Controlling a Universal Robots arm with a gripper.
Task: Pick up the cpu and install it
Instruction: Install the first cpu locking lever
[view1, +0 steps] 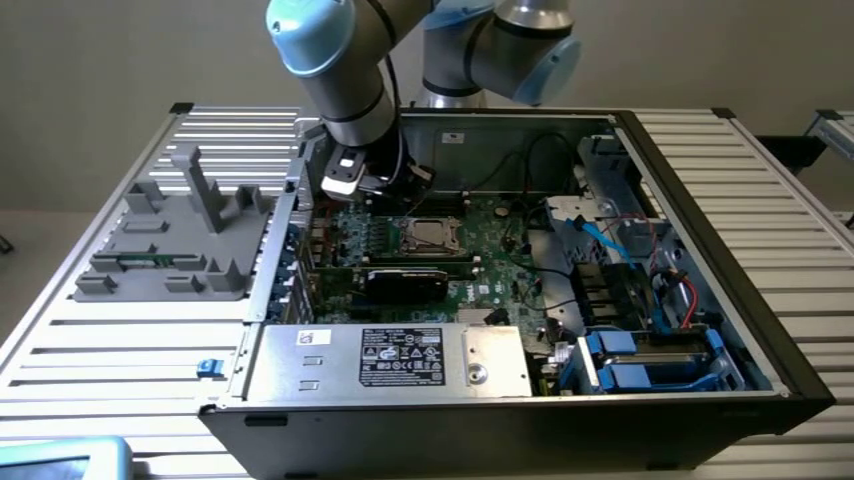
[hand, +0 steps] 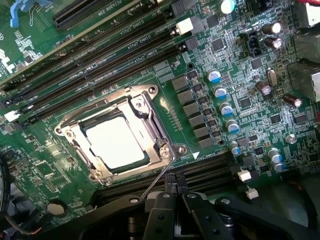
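Since the silver square cpu (hand: 116, 141) sits in its metal-framed socket (hand: 144, 106), the black gripper (hand: 175, 194) hovers empty beside the thin latch wire (hand: 157, 177), fingers pressed together.

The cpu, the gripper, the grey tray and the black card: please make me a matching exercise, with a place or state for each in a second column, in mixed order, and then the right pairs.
Things
1. cpu
2. gripper
3. grey tray
4. black card

Places or states
A. on the table, outside the case, on the exterior view's left
B. shut, over the motherboard, close to the socket
C. lying in the socket
D. on the motherboard, between the socket and the silver box

Pairs: 1-C, 2-B, 3-A, 4-D
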